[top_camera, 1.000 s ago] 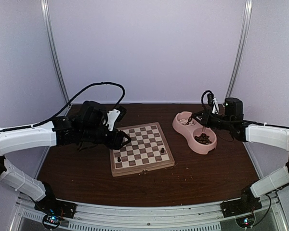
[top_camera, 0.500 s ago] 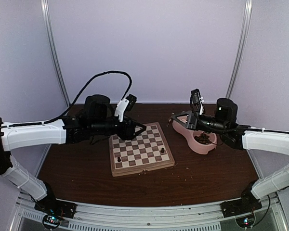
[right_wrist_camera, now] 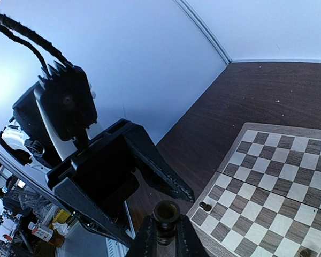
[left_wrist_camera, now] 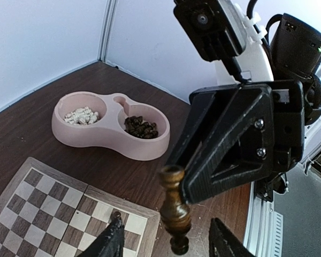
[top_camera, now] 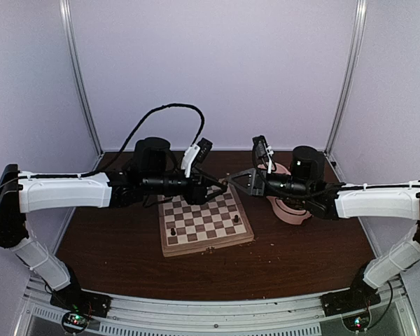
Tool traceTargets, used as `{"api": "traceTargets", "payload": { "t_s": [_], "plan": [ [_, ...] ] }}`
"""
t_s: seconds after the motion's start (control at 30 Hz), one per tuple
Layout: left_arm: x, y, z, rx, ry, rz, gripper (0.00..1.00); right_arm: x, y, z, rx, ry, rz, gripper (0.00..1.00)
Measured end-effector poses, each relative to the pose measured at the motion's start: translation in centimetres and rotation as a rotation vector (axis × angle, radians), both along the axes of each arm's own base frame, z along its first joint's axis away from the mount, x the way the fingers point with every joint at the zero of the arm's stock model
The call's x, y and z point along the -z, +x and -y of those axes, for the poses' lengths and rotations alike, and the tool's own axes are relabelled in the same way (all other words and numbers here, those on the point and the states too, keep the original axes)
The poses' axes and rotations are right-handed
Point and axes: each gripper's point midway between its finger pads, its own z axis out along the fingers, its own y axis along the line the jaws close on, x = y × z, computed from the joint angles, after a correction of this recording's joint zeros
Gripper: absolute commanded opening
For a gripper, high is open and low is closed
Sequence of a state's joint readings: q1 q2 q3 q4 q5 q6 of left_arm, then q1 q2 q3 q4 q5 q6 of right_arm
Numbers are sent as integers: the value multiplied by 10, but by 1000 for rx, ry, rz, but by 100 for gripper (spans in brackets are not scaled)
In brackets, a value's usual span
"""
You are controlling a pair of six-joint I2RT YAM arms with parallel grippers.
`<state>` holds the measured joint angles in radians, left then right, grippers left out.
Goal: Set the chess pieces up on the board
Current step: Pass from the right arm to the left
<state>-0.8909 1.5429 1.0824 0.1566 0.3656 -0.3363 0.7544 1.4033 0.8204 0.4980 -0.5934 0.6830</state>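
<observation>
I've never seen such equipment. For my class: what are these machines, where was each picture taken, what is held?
Two robot arms stand at the near edge of a table. The wide picture is from a camera above and behind them; the others are from a camera on each wrist. On it lie a chessboard with two dark pieces and a pink double bowl, cream pieces in one side, dark ones in the other. The right gripper is shut on a dark chess piece in mid-air; the open left gripper faces it, fingers either side.
</observation>
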Motion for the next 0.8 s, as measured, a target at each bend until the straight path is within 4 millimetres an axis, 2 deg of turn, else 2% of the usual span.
{"api": "traceTargets", "payload": {
  "t_s": [0.1,0.2,0.37,0.57,0.67,0.8],
  "plan": [
    [6,-1,3,15,6,-22,44,6,0,-6,-8,-12,-7,12],
    [10,-1,4,18,12,-34,41,9,-2,-10,-16,-17,-12,12],
    [10,1,9,27,22,-44,29,8,-2,-12,-15,-12,-6,12],
    [15,0,8,28,40,-59,27,8,-2,-12,-12,-10,-4,12],
    [17,0,8,26,45,-62,20,8,-1,-12,-11,-10,-3,13],
    [16,0,8,27,45,-58,10,8,0,-11,-4,-12,-1,20]
  ]
}}
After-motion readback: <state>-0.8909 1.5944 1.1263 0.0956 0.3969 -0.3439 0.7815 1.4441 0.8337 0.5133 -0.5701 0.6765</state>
